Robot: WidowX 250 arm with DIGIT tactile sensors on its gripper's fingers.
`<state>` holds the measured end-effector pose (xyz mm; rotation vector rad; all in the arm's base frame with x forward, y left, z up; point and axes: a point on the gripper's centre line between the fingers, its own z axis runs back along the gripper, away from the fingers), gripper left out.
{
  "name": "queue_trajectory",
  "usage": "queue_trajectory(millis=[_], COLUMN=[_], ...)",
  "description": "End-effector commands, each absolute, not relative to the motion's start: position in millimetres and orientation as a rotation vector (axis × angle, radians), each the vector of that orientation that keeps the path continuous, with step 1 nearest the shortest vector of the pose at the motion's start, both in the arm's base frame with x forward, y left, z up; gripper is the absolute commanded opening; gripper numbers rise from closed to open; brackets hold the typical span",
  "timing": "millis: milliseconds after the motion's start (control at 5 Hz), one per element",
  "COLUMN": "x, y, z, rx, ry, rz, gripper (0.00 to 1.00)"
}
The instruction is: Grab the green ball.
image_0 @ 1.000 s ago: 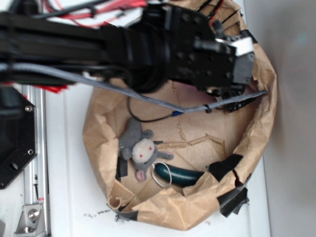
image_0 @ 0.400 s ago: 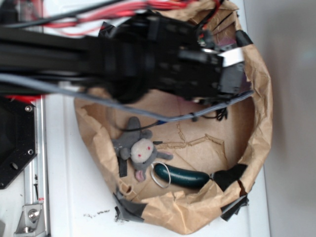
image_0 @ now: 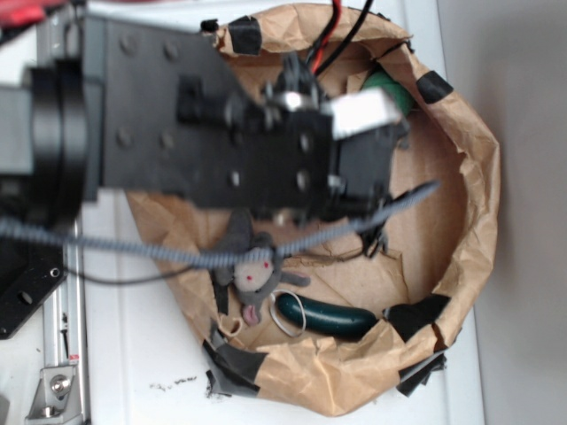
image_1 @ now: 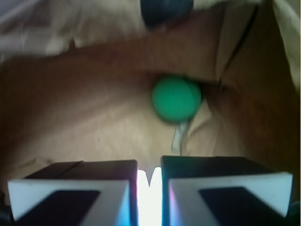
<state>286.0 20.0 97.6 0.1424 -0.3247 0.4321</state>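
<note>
Green ball [image_1: 176, 99]: loose on paper floor, at twelve o'clock ahead of gripper [image_1: 149, 181]. Fingers [image_1: 84, 186] almost pressed together, pinching nothing. Grasp not yet begun; opening, approach and closing remain.

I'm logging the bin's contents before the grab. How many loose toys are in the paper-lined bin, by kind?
Green ball: 1
Plush mouse: 1
Dark green cucumber toy: 1
Total: 3 toys visible; the arm hides part of the bin, so anything under it cannot be counted.
</note>
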Motion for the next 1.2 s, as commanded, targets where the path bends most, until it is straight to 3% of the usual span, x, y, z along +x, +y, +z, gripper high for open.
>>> queue_trajectory(millis=[0, 200, 400, 1000], x=[294, 292, 293, 293], y=[41, 60, 69, 69], z=[106, 98, 86, 86], rx=[0.229, 0.253, 0.296, 0.296], ry=[-0.333, -0.313, -0.349, -0.349], rz=[0.612, 0.589, 0.521, 0.521], gripper=[1.0, 1.0, 1.0, 1.0])
